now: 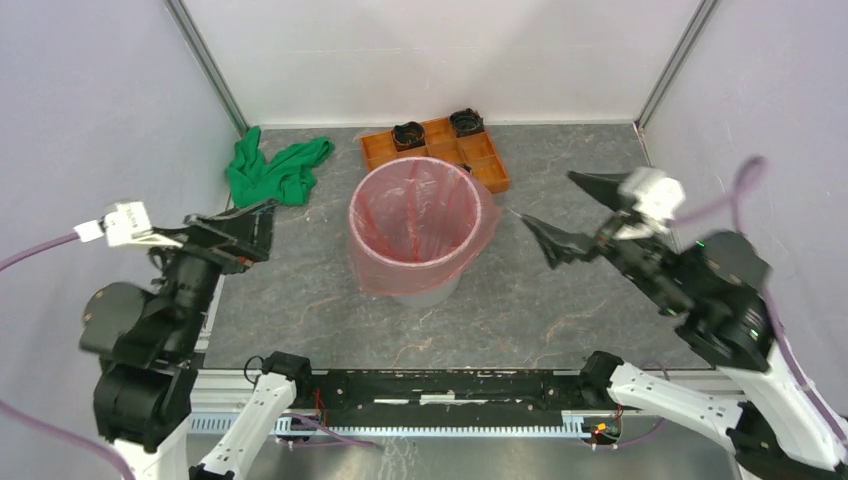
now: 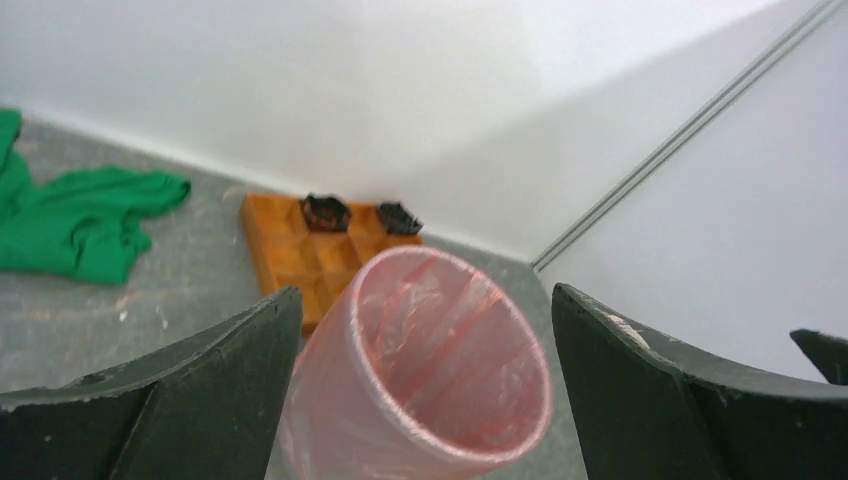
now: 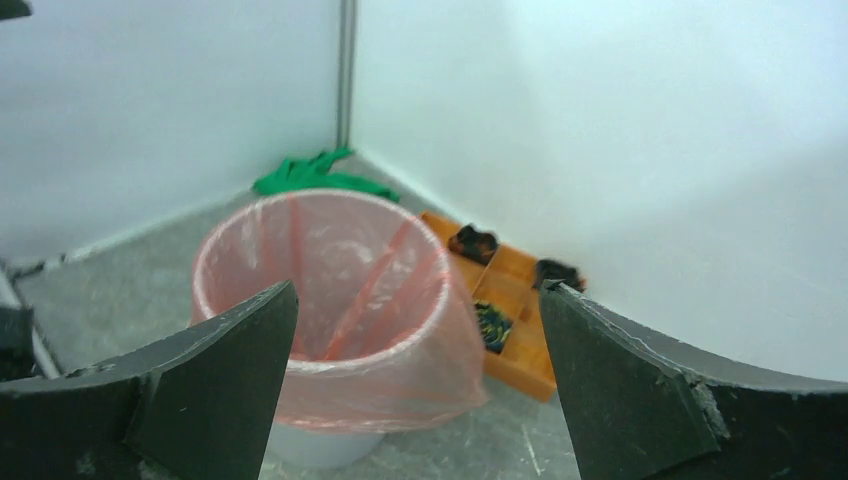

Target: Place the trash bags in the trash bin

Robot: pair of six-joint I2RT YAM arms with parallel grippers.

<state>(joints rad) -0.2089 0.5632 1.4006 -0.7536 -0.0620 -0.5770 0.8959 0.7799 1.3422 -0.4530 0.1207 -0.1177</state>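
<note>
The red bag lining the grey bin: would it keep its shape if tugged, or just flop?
Probably floppy: the red bag is see-through thin and wrinkled, sagging over the rim. Likely very light, so a tug might pull it off the grey bin rather than tip it.

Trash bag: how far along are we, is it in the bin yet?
Done: the trash bag lines the trash bin, its edge draped out over the rim. In hand: nothing. The left gripper and right gripper both stand open, apart from the bin on either side. Left: seemingly nothing for the bag itself.
</note>
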